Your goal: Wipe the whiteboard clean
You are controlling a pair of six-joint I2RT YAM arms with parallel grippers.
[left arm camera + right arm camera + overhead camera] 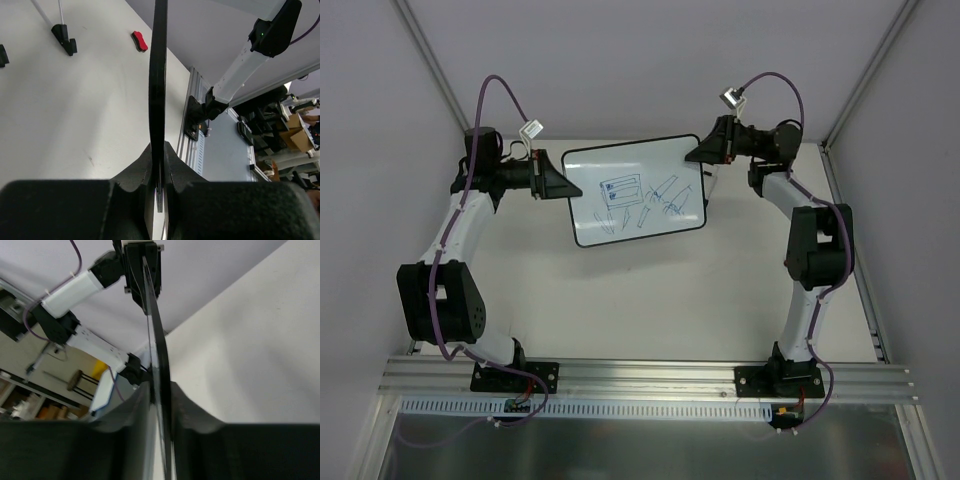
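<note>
the whiteboard (pixel 635 190), its blue scribbles facing up, hangs over the table (pixel 650 300) between the arms. the left gripper (pixel 558 185) pinches its left edge, closed tight on the thin frame; the right gripper is opening at its upper right edge. it looks light, stiff and slick, so the edges suit holding best. the eraser (pixel 139 41) lies apart on the table
</note>
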